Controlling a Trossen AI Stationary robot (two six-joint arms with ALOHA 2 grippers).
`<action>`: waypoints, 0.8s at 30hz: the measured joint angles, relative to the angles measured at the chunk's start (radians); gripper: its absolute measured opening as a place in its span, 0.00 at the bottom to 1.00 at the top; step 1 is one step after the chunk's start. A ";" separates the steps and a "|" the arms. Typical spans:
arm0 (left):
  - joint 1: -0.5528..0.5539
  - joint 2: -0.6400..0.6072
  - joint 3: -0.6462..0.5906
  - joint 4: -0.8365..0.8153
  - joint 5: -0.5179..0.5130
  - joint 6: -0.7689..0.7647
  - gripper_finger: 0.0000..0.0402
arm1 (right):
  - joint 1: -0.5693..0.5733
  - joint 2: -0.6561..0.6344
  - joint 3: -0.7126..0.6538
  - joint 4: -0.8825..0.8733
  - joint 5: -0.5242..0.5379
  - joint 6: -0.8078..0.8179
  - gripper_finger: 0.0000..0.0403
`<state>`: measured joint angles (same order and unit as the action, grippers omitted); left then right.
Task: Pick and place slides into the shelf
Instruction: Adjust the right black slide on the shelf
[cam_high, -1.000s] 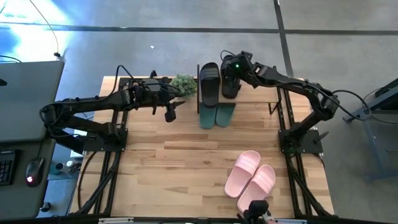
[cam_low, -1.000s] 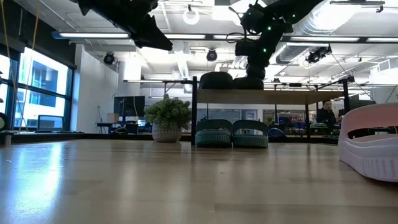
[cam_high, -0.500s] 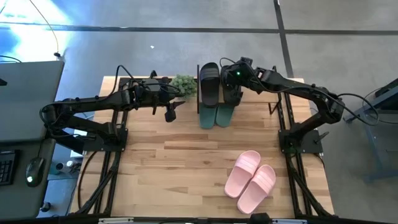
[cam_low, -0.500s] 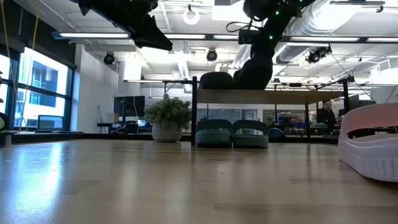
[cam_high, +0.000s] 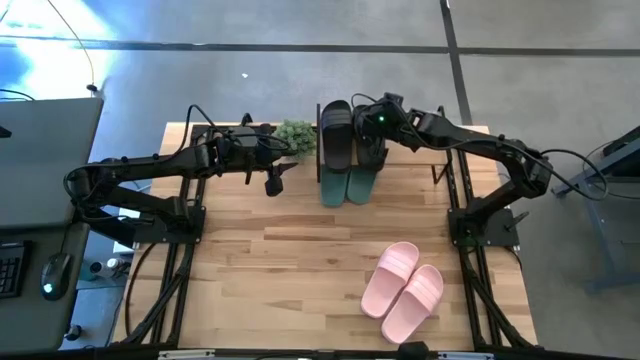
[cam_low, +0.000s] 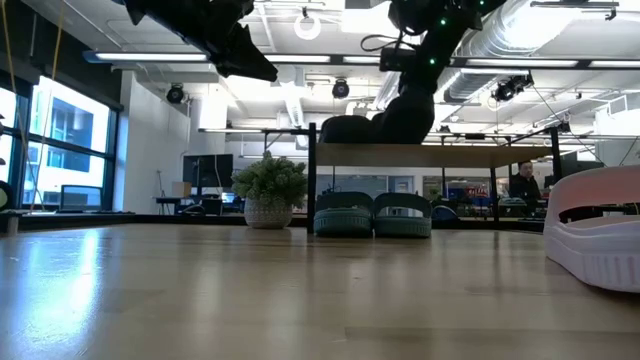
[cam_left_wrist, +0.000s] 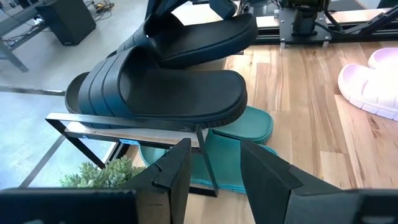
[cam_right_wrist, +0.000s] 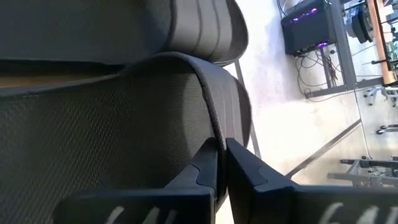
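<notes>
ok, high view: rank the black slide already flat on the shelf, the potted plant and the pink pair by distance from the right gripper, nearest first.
From the right gripper, at the shelf's far end:
1. Black rubber slide lying flat on the shelf, right beside it, toward the left arm.
2. Small green potted plant, further that way, past the shelf post.
3. Pale pink pair of slides, on the table's near side.

Open-plan lab or office floor. Exposed ceiling ducts (cam_low: 540, 40), strip lights (cam_low: 150, 57), tall windows (cam_low: 60, 140), polished concrete floor (cam_high: 300, 40). Desk with mouse (cam_high: 55, 275) beside a wooden table (cam_high: 300, 250).
</notes>
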<state>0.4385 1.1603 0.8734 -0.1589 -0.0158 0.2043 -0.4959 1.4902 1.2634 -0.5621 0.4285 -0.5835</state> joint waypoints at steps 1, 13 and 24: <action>0.000 0.000 0.000 0.000 0.000 0.000 0.30 | 0.001 0.000 -0.001 -0.003 0.000 0.000 0.00; 0.000 0.000 0.000 0.000 0.000 0.000 0.30 | -0.002 0.013 -0.001 -0.031 -0.024 0.003 0.00; 0.000 0.000 0.000 0.000 0.000 0.000 0.30 | -0.004 0.014 -0.001 -0.048 -0.088 0.027 0.00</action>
<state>0.4385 1.1603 0.8734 -0.1589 -0.0162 0.2043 -0.4999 1.5047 1.2621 -0.6105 0.3402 -0.5562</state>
